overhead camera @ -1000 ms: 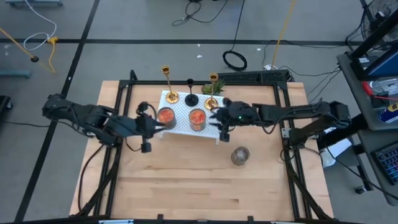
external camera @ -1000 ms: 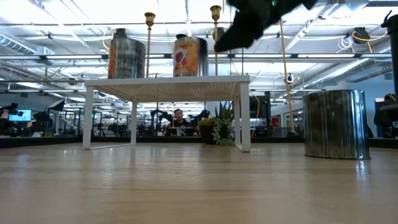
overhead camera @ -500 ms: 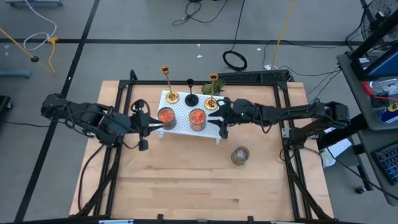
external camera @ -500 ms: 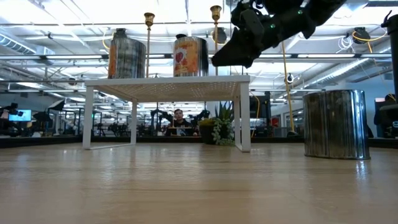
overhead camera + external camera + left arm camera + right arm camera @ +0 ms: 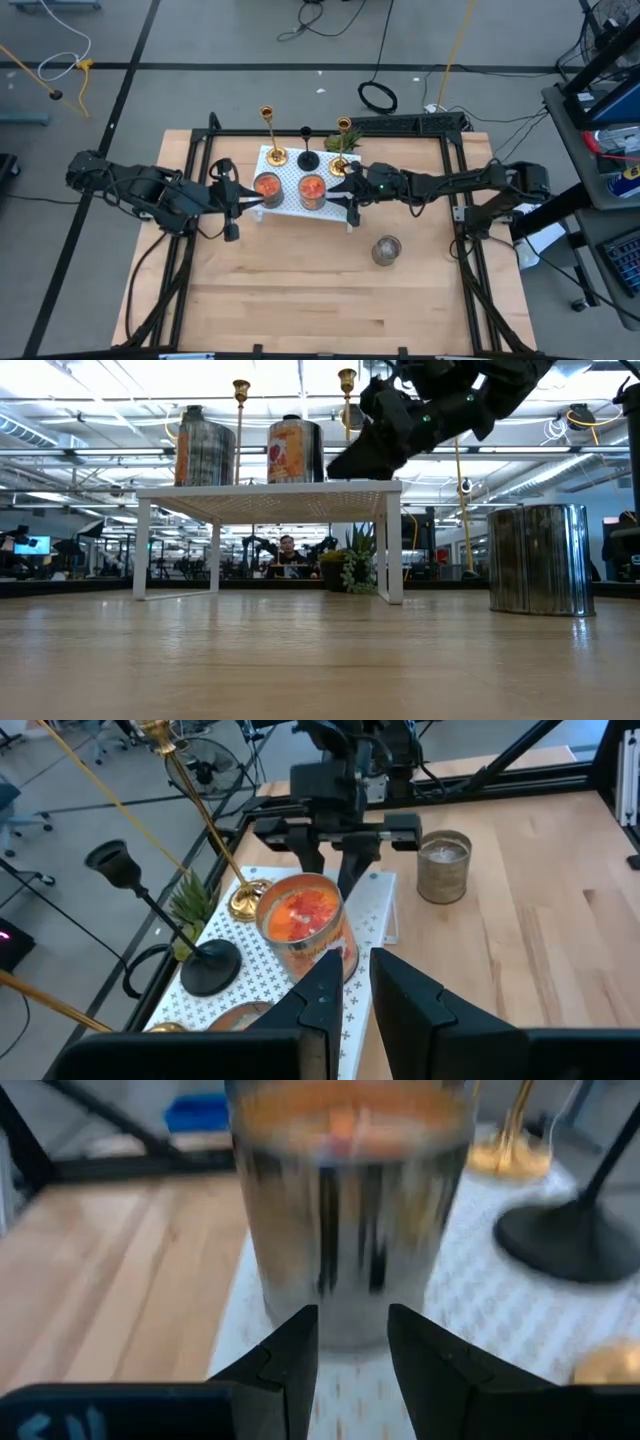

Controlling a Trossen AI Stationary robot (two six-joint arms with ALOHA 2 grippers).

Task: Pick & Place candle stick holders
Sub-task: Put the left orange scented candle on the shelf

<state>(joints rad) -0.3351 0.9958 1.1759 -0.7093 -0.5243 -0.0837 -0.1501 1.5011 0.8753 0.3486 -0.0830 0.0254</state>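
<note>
So, not much of the job looks done yet — all three candle stick holders are on the small white perforated metal riser point(image 5: 290, 190) at the far side of the pale wooden table point(image 5: 300, 300). That's the tall shiny gold candlestick point(image 5: 272, 135) on the left, the short black candlestick point(image 5: 307, 148) in the middle, and the second gold candlestick point(image 5: 342, 145) on the right. None of them is held.

Both arms are at the two orange candle tins sitting at the riser's front edge instead. The right gripper point(image 5: 338, 189) is only partly open — its fingers point(image 5: 275, 1350) frame the right-hand shiny tin candle with orange wax point(image 5: 313, 189) without touching it, going by the right wrist view. The left gripper point(image 5: 245, 199) sits just beside the left orange tin candle point(image 5: 266, 186); its fingers point(image 5: 400, 995) show a narrow gap with nothing between them.

A third silver tin candle point(image 5: 386, 250) stands on the bare table, well apart from the riser.

My guess: the tins get cleared first, then the holders — basically everything's left.
</note>
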